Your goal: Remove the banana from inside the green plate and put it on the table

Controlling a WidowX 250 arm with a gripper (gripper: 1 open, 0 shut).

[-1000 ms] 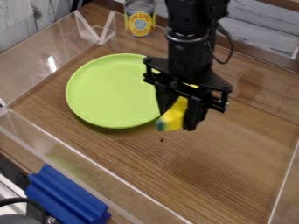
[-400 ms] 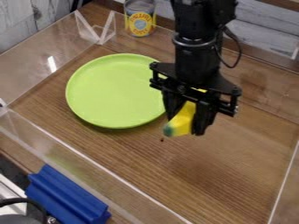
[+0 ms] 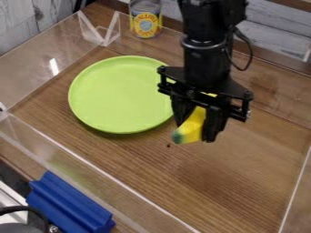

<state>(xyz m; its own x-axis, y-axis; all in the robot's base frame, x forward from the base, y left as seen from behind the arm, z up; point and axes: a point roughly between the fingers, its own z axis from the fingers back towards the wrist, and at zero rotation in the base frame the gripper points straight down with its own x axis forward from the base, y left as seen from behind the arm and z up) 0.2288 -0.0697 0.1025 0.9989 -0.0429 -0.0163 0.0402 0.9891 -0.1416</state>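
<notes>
My black gripper points straight down just right of the green plate and is shut on the banana. The small yellow banana hangs nearly upright between the fingers, its greenish tip lowest, a little above the brown wood-grain table. It is outside the plate's rim, over bare wood. The lime-green plate lies flat at the left-centre with nothing in it.
A yellow-labelled can stands at the back beyond the plate. Clear acrylic walls run along the table's edges. A blue object sits outside the near wall at the lower left.
The gripper has carried the banana a little to the right, away from the plate's rim. Over the last half second it has moved only very slightly.
</notes>
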